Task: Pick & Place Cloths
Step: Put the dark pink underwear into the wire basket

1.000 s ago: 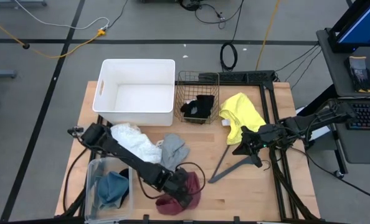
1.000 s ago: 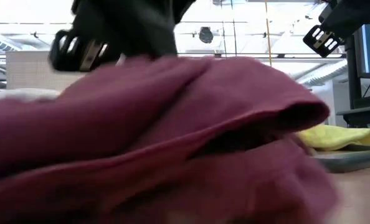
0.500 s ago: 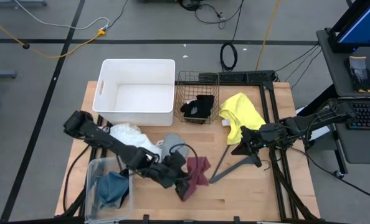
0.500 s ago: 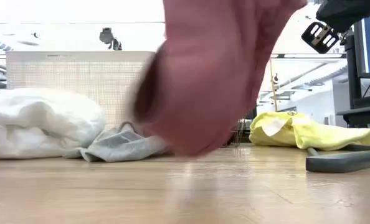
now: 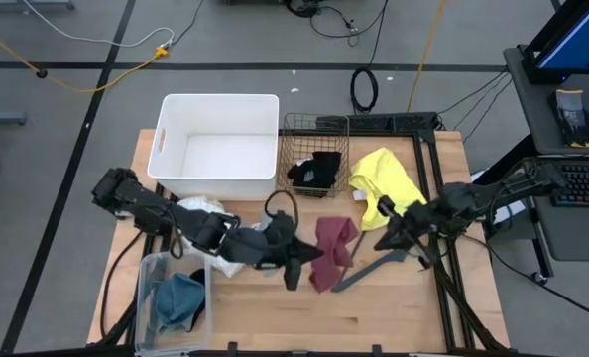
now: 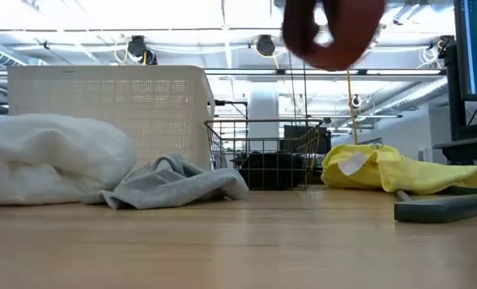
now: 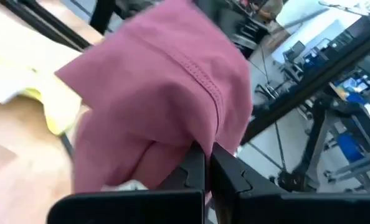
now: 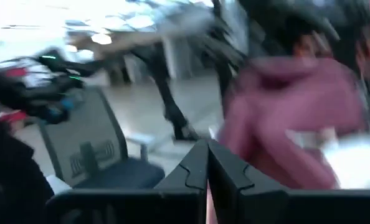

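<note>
The left gripper [image 5: 309, 256] is closed on the maroon cloth [image 5: 331, 252], which is held clear of the desk [image 5: 404, 317] and hangs between the grey cloth [image 5: 275, 230] and the dark hanger [image 5: 369, 271]. In the left wrist view the maroon cloth [image 7: 160, 106] is seen pinched between the closed fingers [image 7: 194, 171]. Compared with a second earlier, the maroon cloth has been lifted from the desk's near edge and carried toward the right arm; in the low view only its lower fold [image 6: 332, 32] is seen, high up, where it had filled the picture. The right gripper [image 5: 386, 241] is closed on nothing and hovers beside the yellow cloth [image 5: 386, 180], slightly shifted from before.

Six cloths are counted: one maroon, one grey, one yellow, one white [image 5: 203, 210] beside the grey one, one teal-blue [image 5: 180, 297] in the clear bin [image 5: 146, 273], and one black [image 5: 316, 169] in the wire basket [image 5: 314, 126]. One white tub [image 5: 215, 104], one hanger and two arms are shown.
</note>
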{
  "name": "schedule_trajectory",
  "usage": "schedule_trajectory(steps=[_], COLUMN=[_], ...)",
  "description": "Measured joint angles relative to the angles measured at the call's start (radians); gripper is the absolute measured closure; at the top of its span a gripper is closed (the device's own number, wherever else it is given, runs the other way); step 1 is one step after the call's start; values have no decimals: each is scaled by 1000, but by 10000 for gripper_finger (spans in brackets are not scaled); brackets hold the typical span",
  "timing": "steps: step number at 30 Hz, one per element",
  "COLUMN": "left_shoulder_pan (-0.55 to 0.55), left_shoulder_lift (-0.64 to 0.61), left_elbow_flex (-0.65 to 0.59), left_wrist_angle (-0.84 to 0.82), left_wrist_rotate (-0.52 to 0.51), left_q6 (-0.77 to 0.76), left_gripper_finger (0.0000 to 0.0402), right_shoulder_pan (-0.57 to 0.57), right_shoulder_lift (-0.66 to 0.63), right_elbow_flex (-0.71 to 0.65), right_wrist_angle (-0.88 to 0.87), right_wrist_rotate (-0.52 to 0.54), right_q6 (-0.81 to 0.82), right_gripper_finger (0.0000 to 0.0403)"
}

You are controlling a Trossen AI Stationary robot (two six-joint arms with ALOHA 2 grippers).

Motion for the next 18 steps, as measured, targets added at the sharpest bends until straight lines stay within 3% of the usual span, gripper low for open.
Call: schedule_trajectory(steps=[3, 6, 18], left_shoulder_pan=[33, 67, 213], left_shoulder_lift=[2, 2, 2], left_elbow_flex=[0, 0, 0], left_wrist_angle=[3, 1, -3], left_wrist_rotate=[-14, -14, 5], left_q6=[32, 42, 54], left_gripper_finger=[401, 402, 402], right_shoulder_pan=[0, 0, 0], right_shoulder_lift=[0, 0, 1], right_elbow_flex=[0, 0, 9], right_wrist_angle=[130, 167, 148], right_wrist_rotate=[-61, -52, 348], right_q6=[-137, -232, -438], right_gripper_finger=[403, 403, 389])
